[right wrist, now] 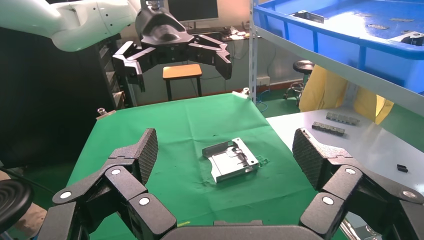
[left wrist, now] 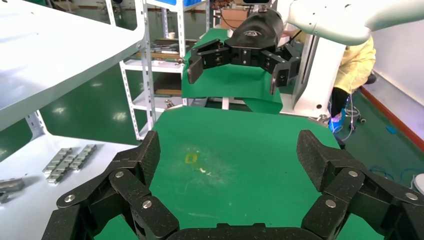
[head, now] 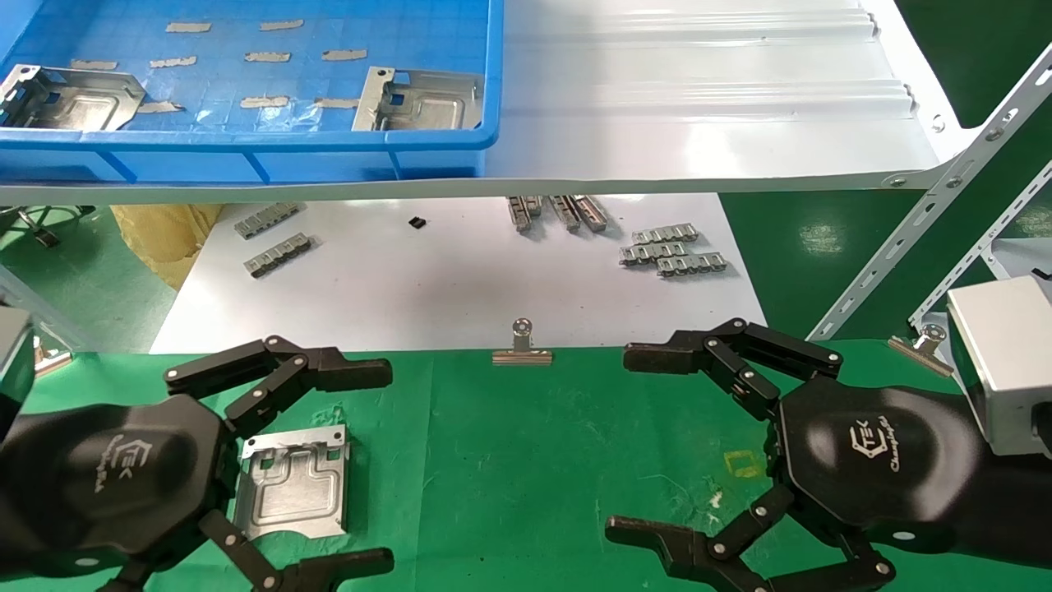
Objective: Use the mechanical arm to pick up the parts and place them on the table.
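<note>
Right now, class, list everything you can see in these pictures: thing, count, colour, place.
Stamped sheet-metal plates: three, silver-grey; one on the green cloth, two in the bin.
Blue plastic bin: one, on the upper white shelf.
Green cloth table: one, nearest the robot.
White board: one, beyond the cloth.
Ridged metal strips: several, grey, on the white board.
Binder clips: silver; one at the cloth's far edge, one at right.
Left gripper: black, open, beside the cloth plate.
Right gripper: black, open, above bare cloth.
</note>
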Motion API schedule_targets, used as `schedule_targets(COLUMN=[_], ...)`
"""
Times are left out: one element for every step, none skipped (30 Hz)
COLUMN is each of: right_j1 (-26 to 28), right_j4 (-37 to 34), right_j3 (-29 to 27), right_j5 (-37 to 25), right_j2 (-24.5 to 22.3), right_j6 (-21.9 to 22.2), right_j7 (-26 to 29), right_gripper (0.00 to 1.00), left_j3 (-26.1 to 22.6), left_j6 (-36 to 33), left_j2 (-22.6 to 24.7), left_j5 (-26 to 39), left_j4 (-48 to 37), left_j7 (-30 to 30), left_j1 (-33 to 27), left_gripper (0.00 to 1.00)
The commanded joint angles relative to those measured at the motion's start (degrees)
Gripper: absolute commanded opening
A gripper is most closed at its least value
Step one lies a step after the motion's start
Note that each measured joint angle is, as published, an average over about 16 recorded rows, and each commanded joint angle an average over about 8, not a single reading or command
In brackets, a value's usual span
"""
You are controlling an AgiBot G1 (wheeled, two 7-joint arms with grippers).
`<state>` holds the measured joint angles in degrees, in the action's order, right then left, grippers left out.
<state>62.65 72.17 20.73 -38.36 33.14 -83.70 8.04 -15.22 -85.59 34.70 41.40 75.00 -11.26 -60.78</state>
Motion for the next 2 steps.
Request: schedule_targets(right_j1=[0.0,0.0], right_j4=[0.0,0.0], right_j3=[0.0,0.0], right_j5=[0.0,0.0], right_j2=[0.0,-0.01], right_j6=[0.0,0.0], right_j7=[0.0,0.0], right_gripper=[1.0,1.0], left_j3=[0.18,0.14], left_j6=[0.06,0.06], left_j2=[-0.09,-0.08], left_j5=[-0.15,-0.14], left_j4=[0.25,0.18], left_j7=[-0.04,-0.02], left_j1=[0.18,0.14], left_gripper=[1.0,1.0])
